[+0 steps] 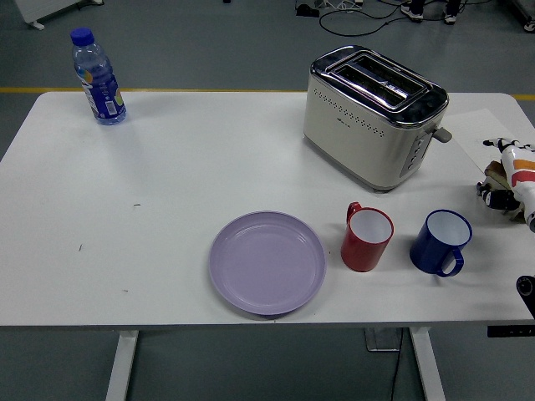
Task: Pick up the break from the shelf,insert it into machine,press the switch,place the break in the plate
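Observation:
A cream and chrome toaster (374,113) stands at the back right of the table, with both slots on top empty and its lever on the right end. A lilac plate (267,261) lies empty near the front edge. At the far right edge my right hand (508,182), white with orange marks, is down on the small rack (491,190) that holds the bread. Only a brown sliver of bread (494,170) shows beside the hand. The picture edge cuts off most of the hand. My left arm is out of view.
A red cup (366,237) and a blue cup (440,242) stand between the plate and the rack, in front of the toaster. A water bottle (98,78) stands at the back left corner. A white sheet (483,134) lies right of the toaster.

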